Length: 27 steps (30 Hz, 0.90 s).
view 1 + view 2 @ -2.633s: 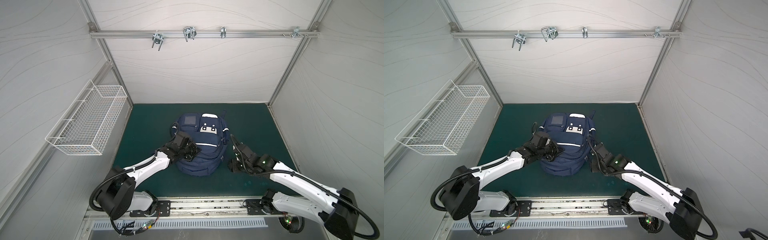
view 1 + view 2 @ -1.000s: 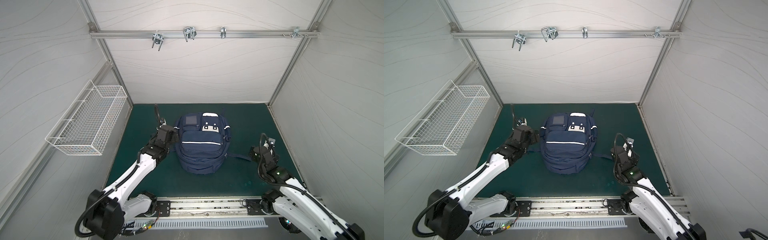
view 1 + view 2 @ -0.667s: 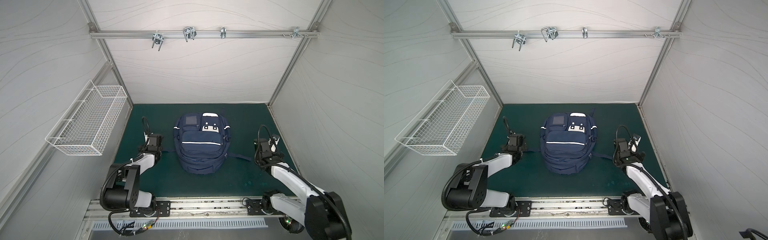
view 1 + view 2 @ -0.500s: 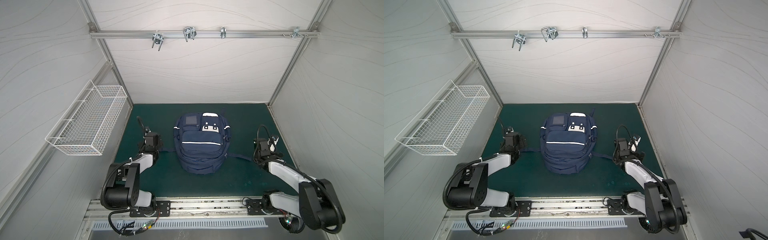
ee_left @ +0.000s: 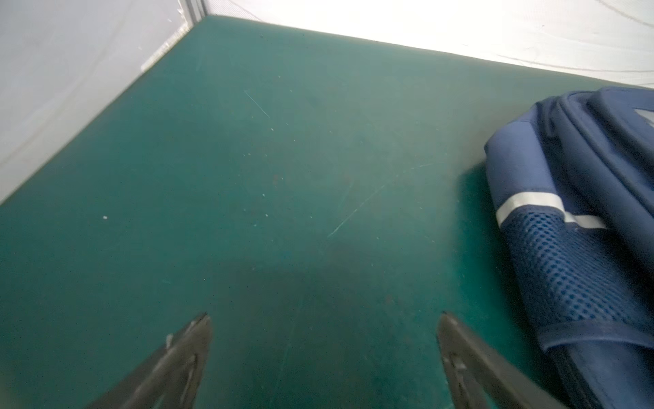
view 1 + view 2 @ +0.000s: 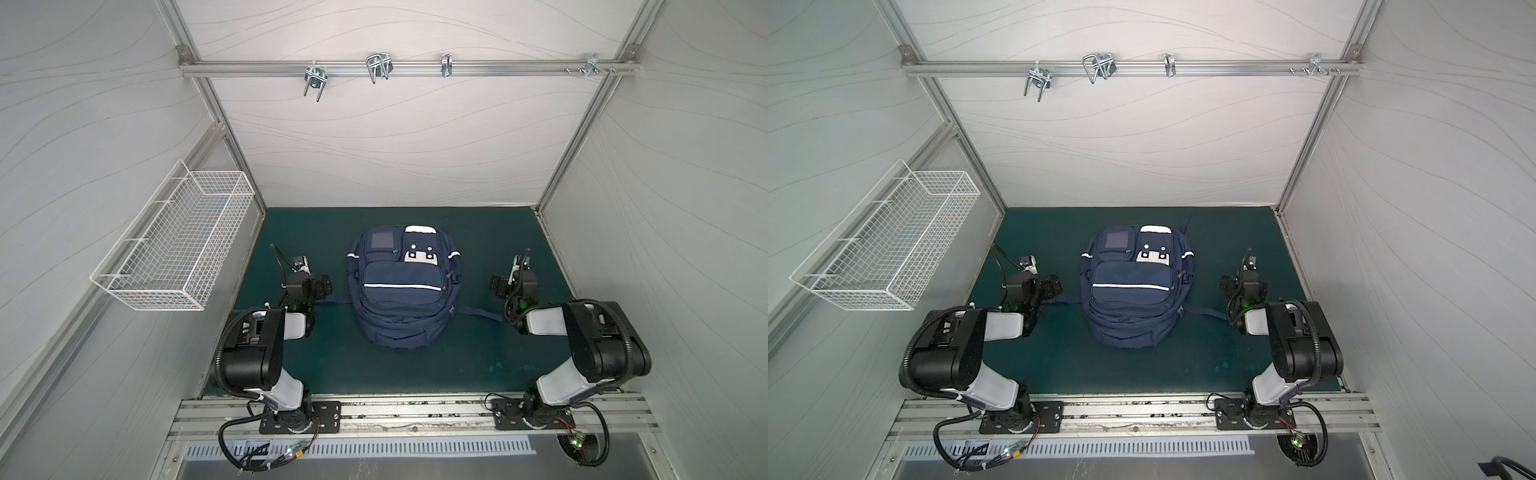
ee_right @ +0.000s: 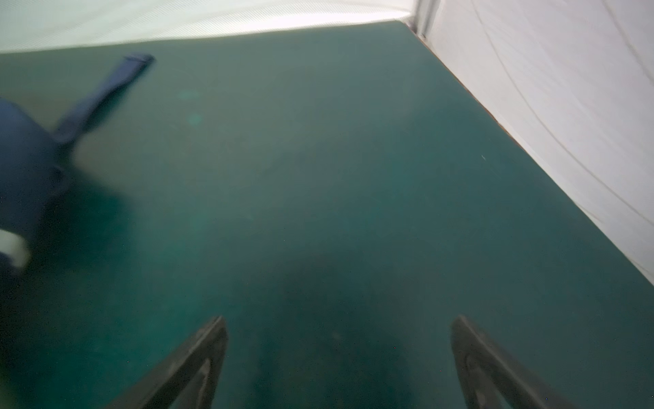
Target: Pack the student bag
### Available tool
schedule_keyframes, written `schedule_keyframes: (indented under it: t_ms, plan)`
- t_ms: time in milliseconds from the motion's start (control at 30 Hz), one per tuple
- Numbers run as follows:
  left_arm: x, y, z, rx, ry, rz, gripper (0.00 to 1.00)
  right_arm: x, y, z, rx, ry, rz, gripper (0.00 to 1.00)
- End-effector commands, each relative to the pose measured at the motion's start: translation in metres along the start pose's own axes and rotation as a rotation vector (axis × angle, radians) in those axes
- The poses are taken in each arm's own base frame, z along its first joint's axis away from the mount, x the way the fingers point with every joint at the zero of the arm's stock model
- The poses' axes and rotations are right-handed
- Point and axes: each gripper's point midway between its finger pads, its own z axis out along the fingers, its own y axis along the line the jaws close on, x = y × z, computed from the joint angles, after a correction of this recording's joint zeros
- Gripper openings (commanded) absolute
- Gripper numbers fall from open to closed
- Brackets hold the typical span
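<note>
White panels [image 6: 395, 145] wall in a dark green worktop [image 6: 478, 365], where the student bag [image 6: 399, 328] lies flat in the middle, front pockets [image 6: 401, 286] up, its white patch [image 6: 420, 257] at the far end. Both arms sit folded low, one on each side of it: the left claw [image 5: 323, 318] and the right claw [image 7: 339, 322] each stand with jaws wide apart and empty, pointing over the green surface. Off to the left hangs a white wire basket [image 6: 174, 245].
</note>
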Motion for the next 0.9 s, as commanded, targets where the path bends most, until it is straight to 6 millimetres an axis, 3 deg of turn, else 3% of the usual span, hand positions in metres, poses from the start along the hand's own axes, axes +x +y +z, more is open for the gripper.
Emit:
schedule_keyframes:
  t_ms: [0,633,733,867]
  plan:
    - [-0.03,-0.007,0.0,-0.011,-0.111,0.042,0.99,-0.017,0.015,-0.001,-0.075,-0.061,-0.039,0.99]
    - [-0.029,-0.007,-0.002,-0.027,-0.118,0.049,0.99,-0.018,0.017,-0.002,-0.074,-0.064,-0.044,0.99]
    - [-0.029,-0.007,-0.001,-0.027,-0.114,0.05,0.99,-0.014,0.019,0.009,-0.082,-0.023,-0.046,0.99]
    - [-0.029,-0.007,0.0,-0.014,-0.108,0.044,0.99,-0.018,0.018,-0.001,-0.095,-0.061,-0.039,0.99]
